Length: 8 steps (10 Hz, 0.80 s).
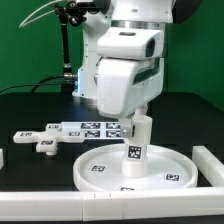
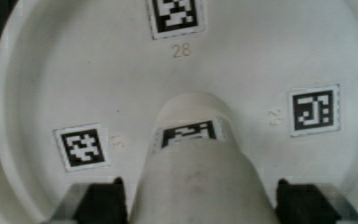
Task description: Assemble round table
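One leg (image 1: 138, 142) stands upright on the middle of the one disc (image 1: 100, 161), near the table edge closest to the exterior camera, its top clenched in the claw (image 1: 138, 114). One cross piece (image 1: 45, 146) lies loose toward the exterior view's left. By the look of it, the leg is being seated, and the cross piece is left to fit.

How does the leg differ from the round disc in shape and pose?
The leg is a narrow cylinder, upright; the disc is wide, flat and rimmed. The leg is held in the gripper; the disc lies on the table. Both are white with square tags.
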### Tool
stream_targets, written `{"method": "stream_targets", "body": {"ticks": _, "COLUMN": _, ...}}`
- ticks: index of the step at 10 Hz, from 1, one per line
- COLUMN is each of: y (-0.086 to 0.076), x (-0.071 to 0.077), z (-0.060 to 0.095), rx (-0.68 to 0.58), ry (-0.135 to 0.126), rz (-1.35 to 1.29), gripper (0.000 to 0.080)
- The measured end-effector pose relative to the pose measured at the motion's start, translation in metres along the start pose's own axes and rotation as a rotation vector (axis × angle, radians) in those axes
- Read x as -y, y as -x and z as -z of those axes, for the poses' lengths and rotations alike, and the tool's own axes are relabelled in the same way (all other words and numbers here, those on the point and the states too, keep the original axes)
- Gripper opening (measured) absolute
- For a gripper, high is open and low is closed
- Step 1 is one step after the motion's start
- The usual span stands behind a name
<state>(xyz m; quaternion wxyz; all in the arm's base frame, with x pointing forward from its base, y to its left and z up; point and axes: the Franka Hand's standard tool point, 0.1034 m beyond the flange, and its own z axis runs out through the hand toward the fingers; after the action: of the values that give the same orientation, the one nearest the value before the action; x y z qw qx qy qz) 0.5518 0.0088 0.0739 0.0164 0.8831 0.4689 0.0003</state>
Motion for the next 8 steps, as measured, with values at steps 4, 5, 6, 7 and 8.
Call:
{"method": "stream_targets", "body": {"ticks": 4, "y": 0.0013, "x": 0.0010, "z": -0.0014, "rx": -0.024, "ry": -0.029, "rz": -0.291, "gripper": 0.0409}}
{"method": "stream_targets", "body": {"ticks": 5, "y": 0.0011, "x": 0.0012, "z": -0.0015, "rx": -0.024, "ry": -0.031, "rz": -0.358, "gripper": 0.0409}}
{"method": "stream_targets", "body": {"ticks": 6, "y": 0.0006, "x": 0.0016, "z": -0.0016, "rx": -0.025, "ry": -0.034, "rz": -0.429, "gripper": 0.0409}}
{"method": "stream_targets", "body": {"ticks": 7, "y": 0.0005, "x": 0.0018, "z": -0.0017, "rx": -0.024, "ry": -0.035, "rz": -0.480, "gripper": 0.0409}}
{"method": "stream_targets", "body": {"ticks": 8, "y": 0.0007, "x": 0.0017, "z": -0.0018, "rx": -0.026, "ry": -0.040, "rz": -0.536, "gripper": 0.0409}}
